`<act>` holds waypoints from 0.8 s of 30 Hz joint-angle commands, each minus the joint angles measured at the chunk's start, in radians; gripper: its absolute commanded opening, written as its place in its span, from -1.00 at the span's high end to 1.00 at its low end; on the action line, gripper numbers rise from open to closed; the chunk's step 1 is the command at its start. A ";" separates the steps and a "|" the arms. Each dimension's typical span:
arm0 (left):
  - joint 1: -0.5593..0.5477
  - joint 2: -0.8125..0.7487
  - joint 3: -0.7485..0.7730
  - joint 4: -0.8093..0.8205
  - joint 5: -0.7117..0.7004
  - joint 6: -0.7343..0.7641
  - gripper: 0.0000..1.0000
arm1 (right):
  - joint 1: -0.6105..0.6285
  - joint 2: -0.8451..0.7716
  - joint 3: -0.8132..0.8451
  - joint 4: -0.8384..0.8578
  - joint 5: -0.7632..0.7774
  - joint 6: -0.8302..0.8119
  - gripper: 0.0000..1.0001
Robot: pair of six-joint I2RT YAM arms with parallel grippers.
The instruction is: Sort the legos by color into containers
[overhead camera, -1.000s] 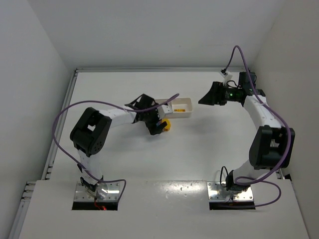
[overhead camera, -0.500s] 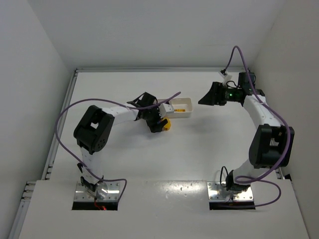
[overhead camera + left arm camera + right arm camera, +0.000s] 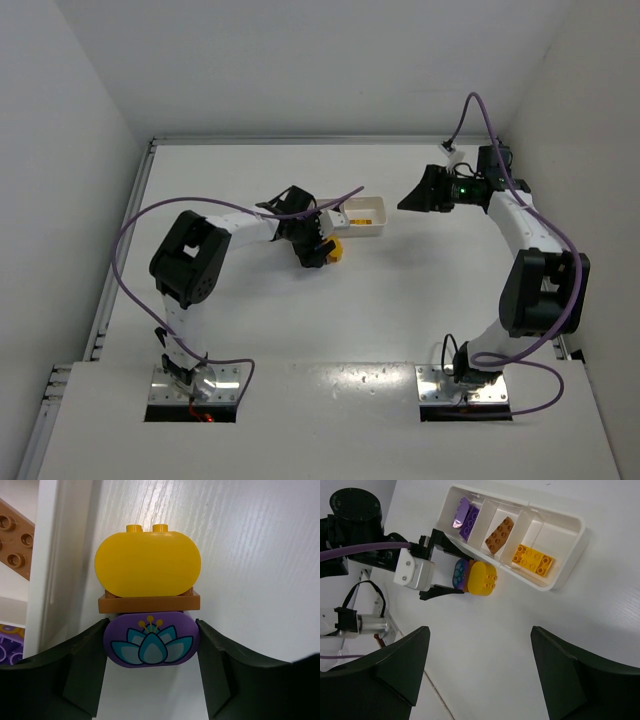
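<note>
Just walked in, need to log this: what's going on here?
The left gripper grips the purple flower-print brick at one end of a stack with a thin brown plate and a yellow brick, lying on the table beside the white tray. The tray holds purple bricks, a brown brick and a yellow-orange brick in separate compartments. The right gripper hovers open, empty.

Robotics lab cell, plain white walls (image 3: 300, 60) left, right, far, white tabletop (image 3: 400, 290), metal base plates (image 3: 495, 390) near edge, purple cables (image 3: 476, 96).
</note>
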 commanded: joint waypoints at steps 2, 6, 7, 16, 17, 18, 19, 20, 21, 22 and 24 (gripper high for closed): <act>0.009 -0.017 0.014 -0.021 0.050 0.016 0.52 | -0.003 0.000 0.010 0.028 -0.032 0.025 -0.65; -0.005 -0.130 -0.062 -0.011 0.089 -0.024 0.62 | -0.003 0.000 -0.031 0.063 -0.114 0.071 -0.65; -0.020 -0.156 -0.082 -0.002 0.089 -0.034 0.62 | 0.008 0.000 -0.044 0.092 -0.131 0.100 -0.65; -0.100 -0.425 -0.241 0.092 0.006 -0.113 0.83 | 0.109 -0.010 -0.262 0.390 -0.332 0.313 -0.60; -0.110 -0.435 -0.241 0.092 0.006 -0.123 0.86 | 0.126 -0.010 -0.262 0.390 -0.358 0.313 -0.58; -0.110 -0.445 -0.241 0.092 0.006 -0.123 0.86 | 0.160 -0.010 -0.262 0.390 -0.369 0.313 -0.58; -0.120 -0.460 -0.241 0.092 -0.005 -0.123 0.86 | 0.178 -0.010 -0.252 0.390 -0.378 0.313 -0.55; -0.132 -0.460 -0.230 0.092 -0.005 -0.123 0.86 | 0.210 -0.010 -0.252 0.390 -0.390 0.313 -0.55; -0.147 -0.472 -0.230 0.083 -0.017 -0.123 0.86 | 0.226 -0.010 -0.252 0.390 -0.391 0.313 -0.53; -0.147 -0.481 -0.230 0.083 -0.026 -0.134 0.86 | 0.240 -0.010 -0.252 0.390 -0.391 0.313 -0.50; -0.160 -0.482 -0.221 0.083 -0.035 -0.134 0.86 | 0.272 -0.010 -0.243 0.390 -0.391 0.313 -0.50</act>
